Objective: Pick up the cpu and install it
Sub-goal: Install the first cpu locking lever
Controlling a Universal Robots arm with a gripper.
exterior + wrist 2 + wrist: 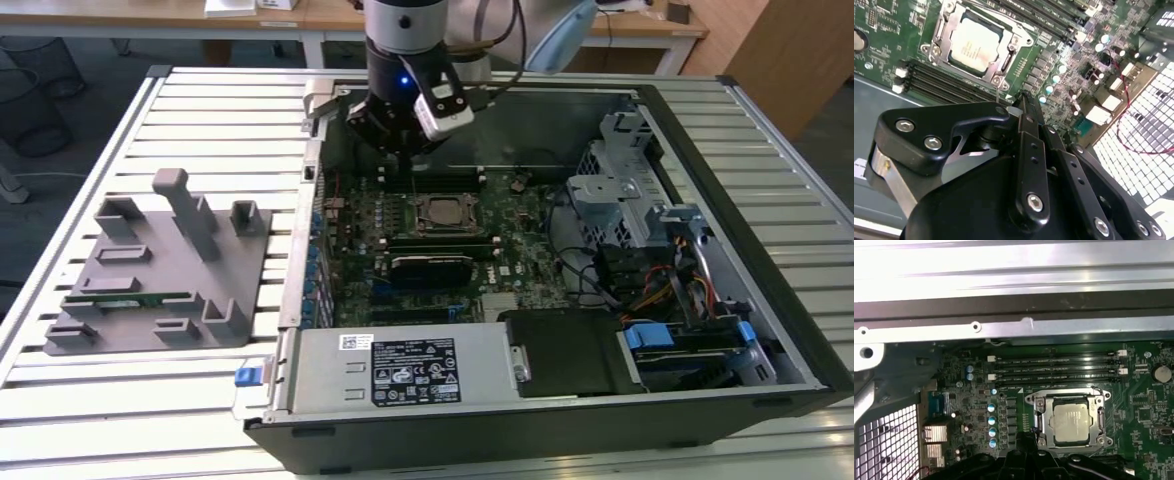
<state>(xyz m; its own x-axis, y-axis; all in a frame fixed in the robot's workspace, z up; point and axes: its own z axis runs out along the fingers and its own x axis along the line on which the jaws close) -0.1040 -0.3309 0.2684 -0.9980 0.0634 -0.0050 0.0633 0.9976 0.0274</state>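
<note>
Beneath the socket frame (pixel 1040 412), the cpu (pixel 1071 423) rim lies hidden.

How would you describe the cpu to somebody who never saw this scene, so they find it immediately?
Look into the open computer case lying on the slatted table, at its green motherboard. Near the board's middle, between two banks of black memory slots, sits a metal-framed socket. The cpu is the flat silvery square inside it, the one pale shiny plate among dark parts.
</note>
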